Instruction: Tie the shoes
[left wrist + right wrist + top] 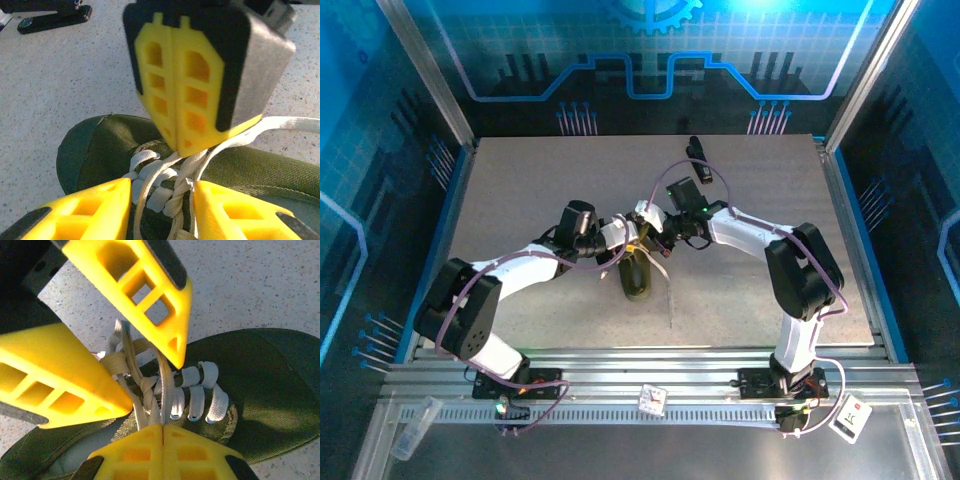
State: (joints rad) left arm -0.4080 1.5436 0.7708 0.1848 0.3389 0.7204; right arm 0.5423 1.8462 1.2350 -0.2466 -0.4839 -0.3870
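Converging above the shoe [270, 390]: right gripper [162, 427] clamped on the laces [195, 390], left gripper [162, 192] apart around them.

Left tool [162, 192] fingers apart, straddling laces [147, 167] on olive shoe [95, 150]; right tool [176, 137] above, pinched closed on laces
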